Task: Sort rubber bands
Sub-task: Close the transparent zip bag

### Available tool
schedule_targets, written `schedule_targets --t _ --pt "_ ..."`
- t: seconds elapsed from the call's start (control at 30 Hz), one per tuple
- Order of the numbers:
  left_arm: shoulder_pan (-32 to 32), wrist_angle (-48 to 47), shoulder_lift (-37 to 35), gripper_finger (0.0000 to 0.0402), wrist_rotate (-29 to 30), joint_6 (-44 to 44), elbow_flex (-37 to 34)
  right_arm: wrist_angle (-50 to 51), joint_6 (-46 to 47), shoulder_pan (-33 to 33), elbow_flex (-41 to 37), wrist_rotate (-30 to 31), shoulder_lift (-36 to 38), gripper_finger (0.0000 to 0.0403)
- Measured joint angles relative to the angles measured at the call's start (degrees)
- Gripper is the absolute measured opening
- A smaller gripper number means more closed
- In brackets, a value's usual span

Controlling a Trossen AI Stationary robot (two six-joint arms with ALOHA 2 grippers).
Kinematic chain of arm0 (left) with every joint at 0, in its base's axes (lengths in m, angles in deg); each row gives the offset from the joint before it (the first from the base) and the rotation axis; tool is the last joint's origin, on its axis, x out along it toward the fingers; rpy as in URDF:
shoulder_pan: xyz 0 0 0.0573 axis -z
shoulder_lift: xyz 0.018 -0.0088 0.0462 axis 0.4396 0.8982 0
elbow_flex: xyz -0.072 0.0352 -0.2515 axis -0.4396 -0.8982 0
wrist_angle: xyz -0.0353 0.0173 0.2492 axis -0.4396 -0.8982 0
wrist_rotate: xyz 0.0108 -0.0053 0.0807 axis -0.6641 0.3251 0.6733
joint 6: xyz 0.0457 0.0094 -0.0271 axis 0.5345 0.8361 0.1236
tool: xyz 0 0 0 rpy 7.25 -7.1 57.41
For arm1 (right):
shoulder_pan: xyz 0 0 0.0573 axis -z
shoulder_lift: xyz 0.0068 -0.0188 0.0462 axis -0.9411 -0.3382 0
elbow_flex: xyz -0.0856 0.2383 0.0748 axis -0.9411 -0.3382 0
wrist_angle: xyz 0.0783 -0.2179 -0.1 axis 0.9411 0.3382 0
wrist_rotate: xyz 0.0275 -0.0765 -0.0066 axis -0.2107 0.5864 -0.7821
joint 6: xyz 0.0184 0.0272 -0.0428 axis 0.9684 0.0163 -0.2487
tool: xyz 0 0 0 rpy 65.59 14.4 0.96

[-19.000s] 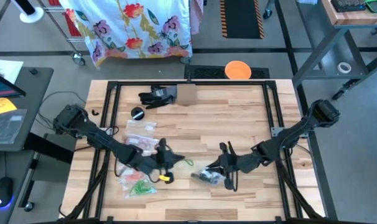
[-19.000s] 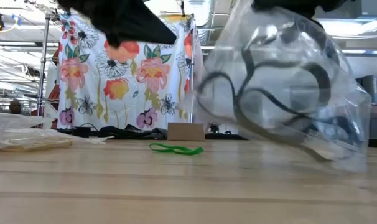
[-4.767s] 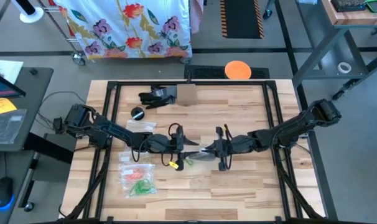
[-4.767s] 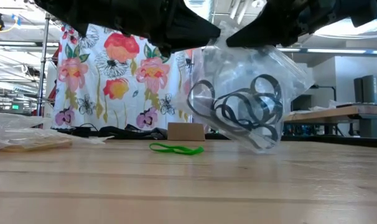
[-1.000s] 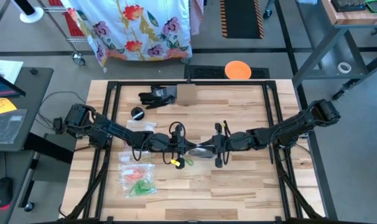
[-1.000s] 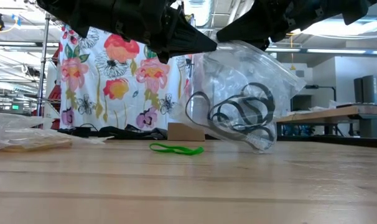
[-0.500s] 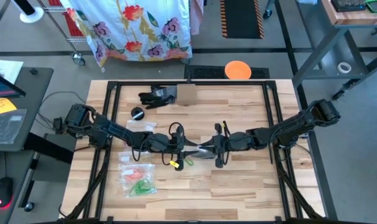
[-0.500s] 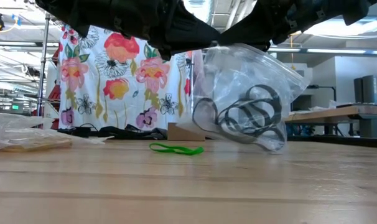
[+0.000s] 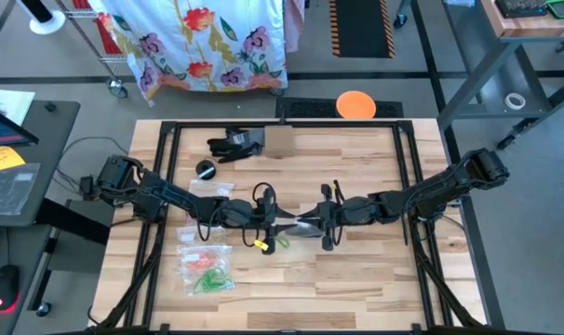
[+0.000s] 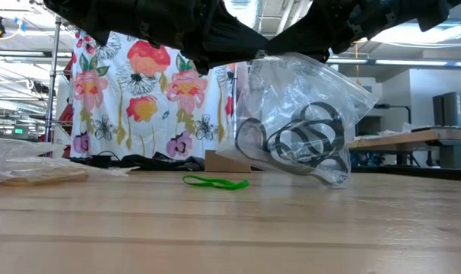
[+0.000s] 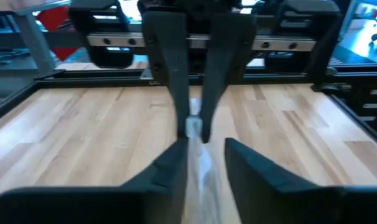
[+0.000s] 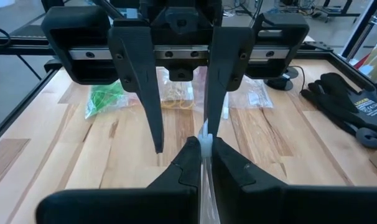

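Clear plastic zip bag point(image 10: 303, 122) holding black rubber bands point(image 10: 303, 141) hangs between the two sets of jaws, lifted just above the pale wooden worktop point(image 10: 230, 228). The right gripper point(image 12: 203, 146) has its jaws pinched tight on the bag's top edge. Facing it, the left gripper point(image 11: 204, 146) has its jaws parted on either side of the same edge, not clamping it. Below and beyond the left jaws, a green rubber band point(image 10: 215, 182) lies flat on the worktop.
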Motion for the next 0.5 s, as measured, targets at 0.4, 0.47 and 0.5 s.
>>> schedule_targets --t 0.4,0.47,0.5 --pt "0.0 -0.4 0.0 0.0001 3.4 0.7 0.0 0.4 0.0 0.0 0.0 0.0 0.0 0.0013" --pt "0.0 -0.6 0.0 0.0001 4.5 0.7 0.0 1.3 0.3 0.0 0.0 0.0 0.0 0.0013" --pt "0.1 -0.7 0.0 0.0001 4.8 0.9 0.0 1.8 0.4 0.0 0.1 0.0 0.0 0.0013"
